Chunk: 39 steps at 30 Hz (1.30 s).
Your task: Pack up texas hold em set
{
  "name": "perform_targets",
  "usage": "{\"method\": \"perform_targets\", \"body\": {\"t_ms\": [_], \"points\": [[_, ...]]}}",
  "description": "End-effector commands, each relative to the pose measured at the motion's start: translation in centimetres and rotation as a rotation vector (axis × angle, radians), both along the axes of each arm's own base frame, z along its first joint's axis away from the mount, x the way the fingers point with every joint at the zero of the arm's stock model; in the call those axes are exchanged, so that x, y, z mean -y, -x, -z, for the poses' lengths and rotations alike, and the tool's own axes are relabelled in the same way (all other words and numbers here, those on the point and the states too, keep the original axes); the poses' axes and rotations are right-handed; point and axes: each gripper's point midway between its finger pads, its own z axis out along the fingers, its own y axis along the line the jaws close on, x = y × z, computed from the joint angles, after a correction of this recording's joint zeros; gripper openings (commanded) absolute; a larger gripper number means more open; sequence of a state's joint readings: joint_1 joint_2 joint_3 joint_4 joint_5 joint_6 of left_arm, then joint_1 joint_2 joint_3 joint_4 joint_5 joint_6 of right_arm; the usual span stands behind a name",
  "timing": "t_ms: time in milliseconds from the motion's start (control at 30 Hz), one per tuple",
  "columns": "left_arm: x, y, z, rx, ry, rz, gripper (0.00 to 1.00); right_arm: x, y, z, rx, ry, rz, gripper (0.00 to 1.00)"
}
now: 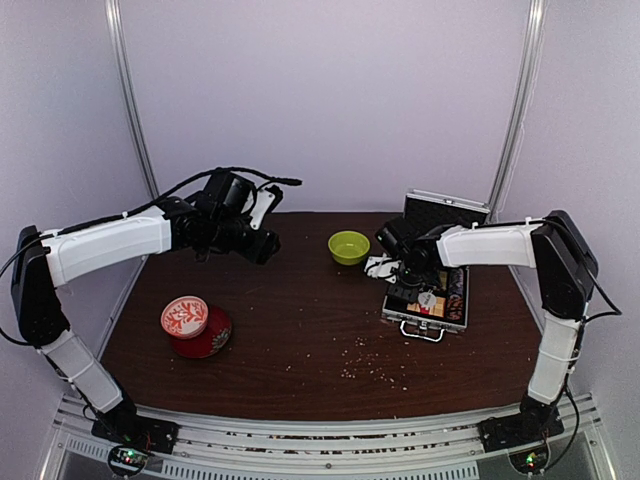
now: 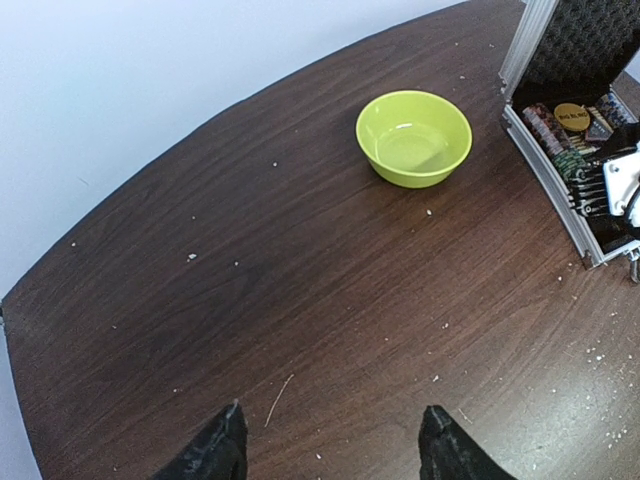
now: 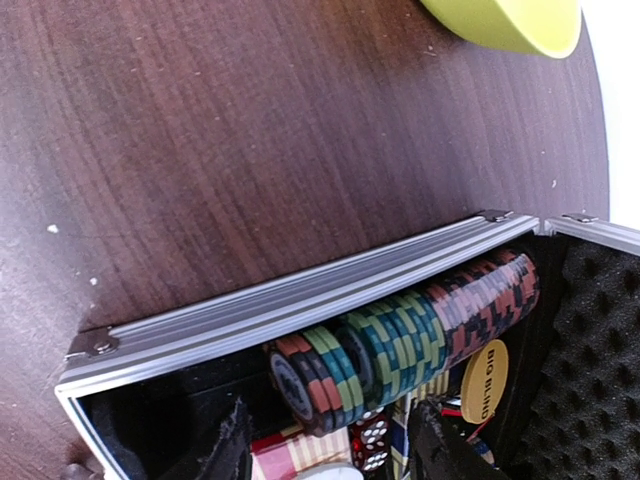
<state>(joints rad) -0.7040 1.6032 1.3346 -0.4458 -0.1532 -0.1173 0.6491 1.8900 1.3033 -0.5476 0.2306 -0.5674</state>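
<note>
Got the right gripper down inside the open silver case, released, nothing seen pinched; tiny red dice and what looks like a card deck corner lying in the gap at its fingertips. Just ahead of it, chip row packed on edge against the case's aluminium wall, probably to stop rolling once shut. Beside that, past one finger, "BIG BLIND" button lying flat near the foam-lined lid. Reads as loose pieces going in, lid closing not yet done. Tight in there: wall ahead, lid to the side, contents underneath, so only clean exit looks straight up. Would need the arm out of the lid's swing before closing. Left gripper also released and empty, hanging high over bare tabletop, likely parked to leave room for the other arm. Lime-green bowl ahead of it, case beyond and to its right. Plenty of open tabletop around it. Red-and-white tin well back from it toward the arm bases, out of the way. Scattered crumbs, no obstacle.
</note>
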Motion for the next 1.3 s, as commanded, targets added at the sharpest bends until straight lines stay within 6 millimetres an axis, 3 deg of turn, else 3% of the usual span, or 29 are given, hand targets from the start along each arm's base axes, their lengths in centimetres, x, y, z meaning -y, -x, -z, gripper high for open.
{"method": "perform_targets", "body": {"t_ms": [0, 400, 600, 833, 1033, 1200, 1267], "points": [[0.5, -0.2, -0.5, 0.01, 0.013, 0.008, 0.6, -0.4, 0.5, -2.5, -0.011, -0.066, 0.01, 0.55], [-0.4, -0.6, -1.1, 0.048, -0.021, -0.024, 0.6, -0.3, 1.8, -8.0, 0.001, -0.247, 0.016, 0.57], [-2.0, -1.1, -2.1, 0.108, -0.075, -0.08, 0.6, 1.3, 1.7, -12.6, 0.048, -0.404, 0.039, 0.57], [-4.3, -1.8, -3.8, 0.203, -0.133, -0.168, 0.6, 9.1, -1.4, -21.5, 0.285, -0.72, 0.244, 0.59], [-6.6, -2.1, -5.8, 0.286, -0.142, -0.261, 0.61, 16.0, -1.0, -29.3, 0.562, -0.925, 0.382, 0.78], [-8.0, -2.1, -7.3, 0.344, -0.145, -0.317, 0.62, 20.0, -1.4, -30.7, 0.695, -0.967, 0.552, 0.98], [-8.3, -2.0, -7.9, 0.359, -0.137, -0.328, 0.62, 21.5, -1.5, -31.3, 0.74, -0.993, 0.596, 1.0]]}}
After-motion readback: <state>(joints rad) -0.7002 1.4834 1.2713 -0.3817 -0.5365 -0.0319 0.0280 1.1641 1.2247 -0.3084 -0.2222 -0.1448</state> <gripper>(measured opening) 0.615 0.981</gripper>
